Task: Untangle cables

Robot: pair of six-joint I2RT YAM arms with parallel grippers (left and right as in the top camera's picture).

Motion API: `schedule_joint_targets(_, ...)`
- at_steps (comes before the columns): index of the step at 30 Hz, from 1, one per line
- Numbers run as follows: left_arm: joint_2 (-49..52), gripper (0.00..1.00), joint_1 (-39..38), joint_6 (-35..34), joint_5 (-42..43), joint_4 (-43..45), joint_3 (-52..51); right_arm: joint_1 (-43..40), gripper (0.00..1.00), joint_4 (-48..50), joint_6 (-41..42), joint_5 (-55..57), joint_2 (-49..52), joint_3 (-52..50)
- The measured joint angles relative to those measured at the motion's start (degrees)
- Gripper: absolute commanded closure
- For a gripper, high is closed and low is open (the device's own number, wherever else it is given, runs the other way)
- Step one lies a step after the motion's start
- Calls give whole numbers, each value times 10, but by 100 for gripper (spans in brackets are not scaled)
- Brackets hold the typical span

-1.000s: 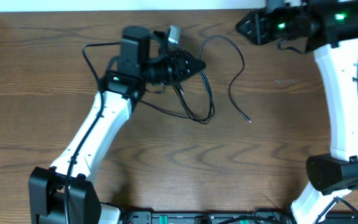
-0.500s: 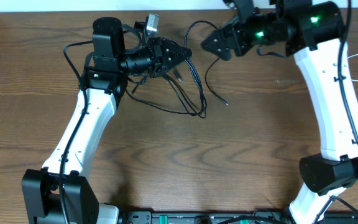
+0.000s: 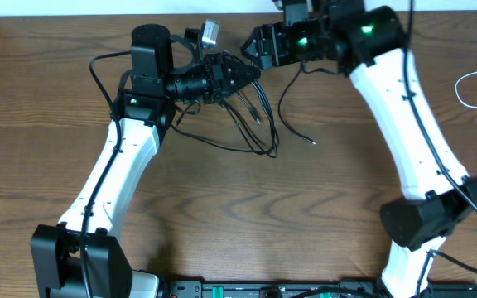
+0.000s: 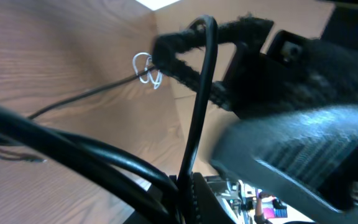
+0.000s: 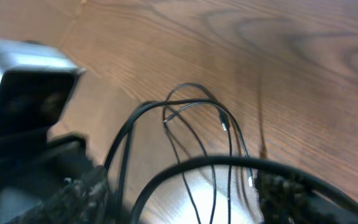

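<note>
The black cables [image 3: 265, 149] sit in a loose tangle near the 12 o'clock edge of the tabletop [image 3: 321, 215]. Their strands droop toward 5 o'clock from the left hand [image 3: 253, 76], whose tips are pressed together, pinching the bunch. One strand curls off alone toward 3 o'clock, its plug end hanging in the air. The right hand [image 3: 252, 48] hangs just at 12 o'clock of the left one. Its padded fingers [image 5: 86, 190] are spread, and in its wrist view a black strand arcs across the gap between them. The white cable [image 3: 473, 85] lies coiled well apart, at the 3 o'clock edge.
</note>
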Motion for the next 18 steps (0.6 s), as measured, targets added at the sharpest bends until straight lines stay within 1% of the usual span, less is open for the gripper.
schedule_joint_targets(3, 0, 92, -1, 18, -12, -25, 0, 3, 51, 15, 30, 22, 21, 0)
schedule_joint_targets(4, 0, 92, -1, 23, -14, -28, 0, 3, 55, 20, 40, 28, 27, 0)
schedule_joint_targets(6, 0, 92, -1, 28, -18, -29, 0, 3, 64, 29, 55, 37, 38, 0)
schedule_joint_targets(7, 0, 92, -1, 30, -20, -29, 0, 3, 73, 34, 60, 40, 42, 0)
schedule_joint_targets(8, 0, 92, -1, 32, -23, -29, 0, 3, 79, 36, 66, 42, 46, 0)
schedule_joint_targets(10, 0, 92, -1, 36, -25, -29, 0, 3, 96, 40, 75, 48, 53, 0)
schedule_joint_targets(11, 0, 92, -1, 37, -26, -29, 0, 3, 99, 38, 77, 52, 55, 0)
schedule_joint_targets(13, 0, 92, -1, 38, -27, -28, 0, 2, 99, 26, 81, 59, 58, 0)
schedule_joint_targets(17, 0, 83, -1, 40, -28, -13, 0, -5, 99, -8, 78, 83, 60, 0)
schedule_joint_targets(18, 0, 83, 0, 41, -29, -8, 0, -9, 99, -18, 76, 89, 61, 0)
